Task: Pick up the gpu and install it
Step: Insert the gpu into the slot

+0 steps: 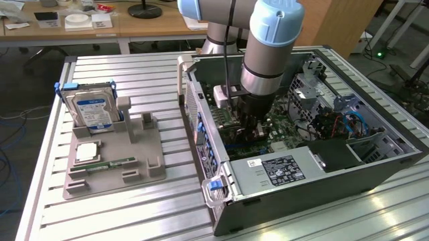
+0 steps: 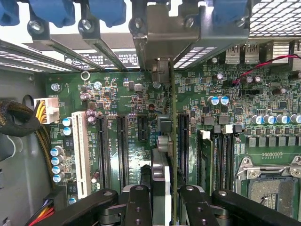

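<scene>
We see the arm reaching down into the open computer case [image 1: 315, 165], which lies on its side on the slatted metal worktop [image 1: 134, 80]. The end effector [image 1: 253, 131] sits low over the green motherboard [image 2: 136, 108], inside the case.

In the wrist view, the end effector [image 2: 162, 197] is clamped on the gpu [image 2: 173, 141]: we see the card edge-on, a thin green board running between the two black fingers [image 2: 138, 202] toward the rear of the case. Its silver metal end bracket [image 2: 162, 70] stands at the slot openings in the case's rear wall, next to the blue retention clips [image 2: 56, 12]. The card stands upright over the motherboard, in line with the black expansion slots [image 2: 122, 150] and just beside the one nearest the memory sockets [image 2: 221, 155]. We cannot tell whether its edge is seated in a slot or just above it.

Relative to the case, on the exterior view's left, a grey parts holder [image 1: 114, 160] rests on the worktop. It carries a hard drive [image 1: 92, 113] with a blue-white label, standing upright, and a narrow green memory stick [image 1: 107, 164] lying flat. The power supply [image 1: 282, 170] occupies the near corner of the case.
</scene>
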Available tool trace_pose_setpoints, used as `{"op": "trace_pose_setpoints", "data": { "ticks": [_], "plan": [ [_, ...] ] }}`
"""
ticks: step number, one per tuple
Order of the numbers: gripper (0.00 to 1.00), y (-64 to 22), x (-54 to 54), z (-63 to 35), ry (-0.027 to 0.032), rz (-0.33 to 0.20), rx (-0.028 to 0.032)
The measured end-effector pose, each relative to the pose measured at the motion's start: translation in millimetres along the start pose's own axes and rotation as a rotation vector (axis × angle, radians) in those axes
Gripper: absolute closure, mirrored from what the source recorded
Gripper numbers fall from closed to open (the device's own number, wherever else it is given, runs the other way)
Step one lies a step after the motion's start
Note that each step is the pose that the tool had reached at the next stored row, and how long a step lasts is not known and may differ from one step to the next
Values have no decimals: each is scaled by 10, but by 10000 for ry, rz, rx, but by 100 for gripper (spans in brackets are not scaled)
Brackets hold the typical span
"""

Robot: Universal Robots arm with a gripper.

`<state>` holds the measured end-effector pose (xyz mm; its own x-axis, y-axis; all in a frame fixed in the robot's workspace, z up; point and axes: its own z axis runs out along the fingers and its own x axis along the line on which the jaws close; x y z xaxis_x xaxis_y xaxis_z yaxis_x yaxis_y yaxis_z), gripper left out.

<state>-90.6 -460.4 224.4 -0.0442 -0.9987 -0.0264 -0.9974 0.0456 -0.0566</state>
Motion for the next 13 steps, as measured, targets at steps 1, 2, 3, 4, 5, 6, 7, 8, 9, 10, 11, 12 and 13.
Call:
{"op": "trace_pose_setpoints", "data": {
  "ticks": [1, 2, 3, 4, 5, 6, 7, 8, 9, 10, 11, 12, 13],
  "plan": [
    [72, 0, 0, 0, 0, 0, 0],
    [72, 0, 0, 0, 0, 0, 0],
    [72, 0, 0, 0, 0, 0, 1],
    [72, 0, 0, 0, 0, 0, 0],
    [72, 0, 0, 0, 0, 0, 0],
    [72, 0, 0, 0, 0, 0, 0],
    [72, 0, 0, 0, 0, 0, 1],
    [72, 0, 0, 0, 0, 0, 0],
    [72, 0, 0, 0, 0, 0, 0],
    [72, 1, 0, 0, 0, 1, 1],
    [72, 9, 0, 1, -3, 2, 4],
    [72, 16, 0, 1, -5, -1, 6],
    [72, 18, 0, 1, -5, -2, 3]
  ]
}}
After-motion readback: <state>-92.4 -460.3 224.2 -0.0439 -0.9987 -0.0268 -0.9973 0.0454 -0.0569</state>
